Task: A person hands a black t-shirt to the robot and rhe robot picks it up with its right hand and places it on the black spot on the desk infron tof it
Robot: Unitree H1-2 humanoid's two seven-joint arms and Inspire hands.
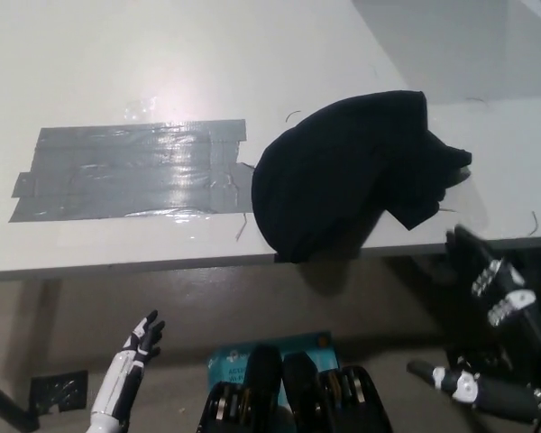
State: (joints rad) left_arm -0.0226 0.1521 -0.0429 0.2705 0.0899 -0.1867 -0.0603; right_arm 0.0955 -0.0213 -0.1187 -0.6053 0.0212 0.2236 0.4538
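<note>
The white bench [162,54] fills most of the view, its near edge running across the middle of the picture. On it, left of centre, lies the spot [131,170] made of strips of shiny dark grey tape, flat and a little wrinkled.

Just to the right of the tape lies the black t-shirt [343,176], bunched into a rounded heap. Its left border is touching or almost touching the corner of the tape, but the heap is not on the spot. Its lower part reaches the near edge of the bench and seems to hang a little over it. On the right side a looser fold sticks out toward the bench edge.

I judge the t-shirt to be light, soft and without any stiffness — it will sag and unfold when lifted, so a hold on one thin layer can let the rest trail over the bench. The thick middle of the heap, or the fold at the right, looks the better place to take hold, with several layers together.

The black right hand [491,280] is below the bench edge at the right, apart from the cloth and holding nothing, its fingers spread.

The white left hand [137,347] rests low at the left — empty, fingers loosely apart.
</note>
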